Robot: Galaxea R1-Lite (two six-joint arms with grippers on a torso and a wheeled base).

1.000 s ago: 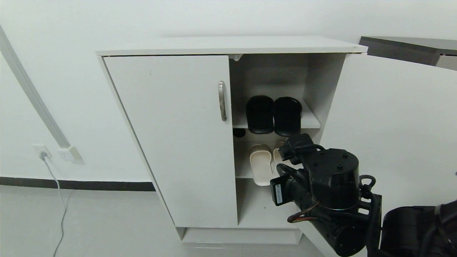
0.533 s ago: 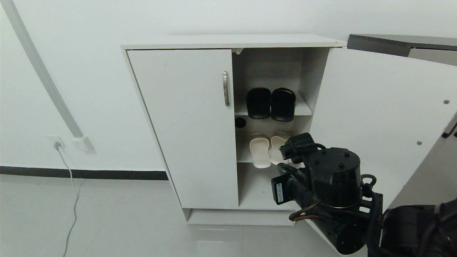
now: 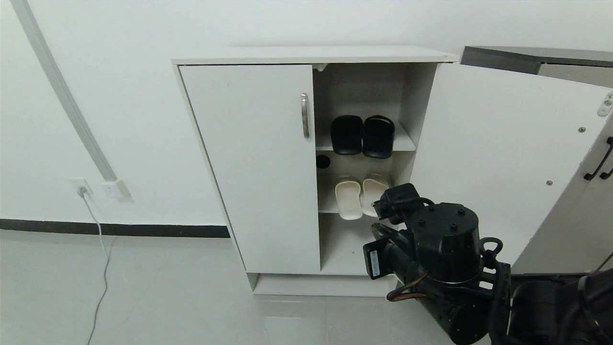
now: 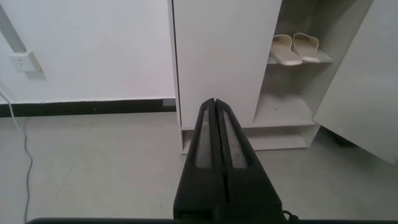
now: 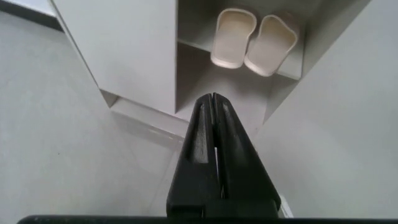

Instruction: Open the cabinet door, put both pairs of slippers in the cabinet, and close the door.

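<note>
one cream slipper (image 3: 371, 189) half behind the right arm (image 3: 445, 244); left gripper (image 4: 214, 104) and right gripper (image 5: 212, 99) both tightly together, empty

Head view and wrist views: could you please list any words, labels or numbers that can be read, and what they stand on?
None can be read: the white cabinet, the pair of black slippers, the pair of cream slippers and the white wall socket show no legible print.

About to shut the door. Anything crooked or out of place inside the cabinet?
Nothing stands out. The black slippers sit side by side on the upper shelf, the cream slippers on the shelf below, ends about at the front edges. The white cabinet's right door stands open.
</note>
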